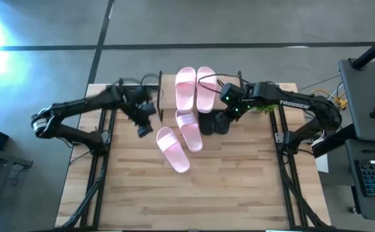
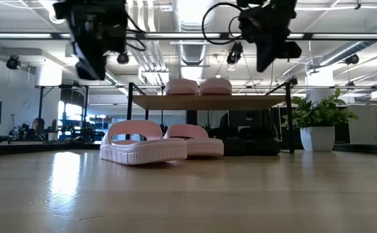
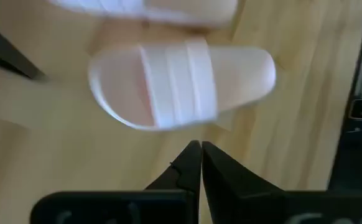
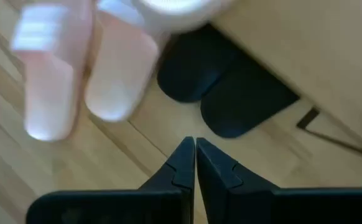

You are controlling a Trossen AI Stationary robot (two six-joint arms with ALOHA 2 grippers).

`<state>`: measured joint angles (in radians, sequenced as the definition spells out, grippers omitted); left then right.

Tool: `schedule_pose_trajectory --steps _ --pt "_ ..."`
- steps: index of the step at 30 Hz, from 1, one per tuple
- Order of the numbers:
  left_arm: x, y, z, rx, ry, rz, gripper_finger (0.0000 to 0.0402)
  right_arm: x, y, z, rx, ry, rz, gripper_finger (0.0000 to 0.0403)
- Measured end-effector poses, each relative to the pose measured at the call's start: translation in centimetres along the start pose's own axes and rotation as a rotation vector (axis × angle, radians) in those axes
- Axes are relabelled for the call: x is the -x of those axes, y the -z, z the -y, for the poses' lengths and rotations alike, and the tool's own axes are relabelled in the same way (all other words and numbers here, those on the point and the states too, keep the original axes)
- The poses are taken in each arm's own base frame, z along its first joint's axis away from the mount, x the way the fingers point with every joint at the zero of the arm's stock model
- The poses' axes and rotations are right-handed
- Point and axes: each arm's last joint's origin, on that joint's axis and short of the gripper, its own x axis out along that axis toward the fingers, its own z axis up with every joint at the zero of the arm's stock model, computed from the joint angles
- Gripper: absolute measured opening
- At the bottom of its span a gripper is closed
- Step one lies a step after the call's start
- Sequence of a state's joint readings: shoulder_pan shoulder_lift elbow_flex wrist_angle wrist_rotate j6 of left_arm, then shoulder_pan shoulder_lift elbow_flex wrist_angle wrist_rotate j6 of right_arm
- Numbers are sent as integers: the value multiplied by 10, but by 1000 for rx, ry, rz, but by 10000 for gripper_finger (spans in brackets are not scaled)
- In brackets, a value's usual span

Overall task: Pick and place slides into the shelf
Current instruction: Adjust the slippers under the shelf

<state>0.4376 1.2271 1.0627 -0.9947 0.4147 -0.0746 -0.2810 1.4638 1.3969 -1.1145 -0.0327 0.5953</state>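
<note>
I read the outermost pale pink foam slide [image 1: 173, 149] as the next pick. It lies on the light wood table [image 1: 194, 193], well apart from the small wood-topped, black-legged shelf [image 1: 168, 87], with its long axis running diagonally from the left arm's side toward the table's near middle.

The left end effector [image 1: 144, 126] is raised above the table, just beside that slide's near end, fingers [image 3: 187, 165] clenched and holding nothing. In the left wrist view the slide sits directly ahead of the fingertips, its wide strap crossing the line of approach. I judge the left arm nearer, so the pick falls to it.

The right end effector [image 1: 234, 111] is also raised, clenched and empty, above the two black foam slides [image 1: 213, 122] lying at the shelf's front edge. Another pink slide [image 1: 189, 129] lies between the first and the black pair. Two pink slides [image 1: 195, 87] already rest on the shelf top.
</note>
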Motion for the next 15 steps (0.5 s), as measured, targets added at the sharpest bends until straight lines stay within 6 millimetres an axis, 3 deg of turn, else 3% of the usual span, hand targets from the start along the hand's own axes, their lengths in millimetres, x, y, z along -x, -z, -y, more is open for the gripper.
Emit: schedule_pose_trajectory --steps 5,10,15 --pt "-31 36 7 206 -3 50 0 -13 25 1 91 20 -64 9" --pt "-62 45 23 333 122 209 0 -18 47 1 138 26 -101 8" --pt "-82 60 28 470 10 199 0 -16 59 2 169 9 -44 9"
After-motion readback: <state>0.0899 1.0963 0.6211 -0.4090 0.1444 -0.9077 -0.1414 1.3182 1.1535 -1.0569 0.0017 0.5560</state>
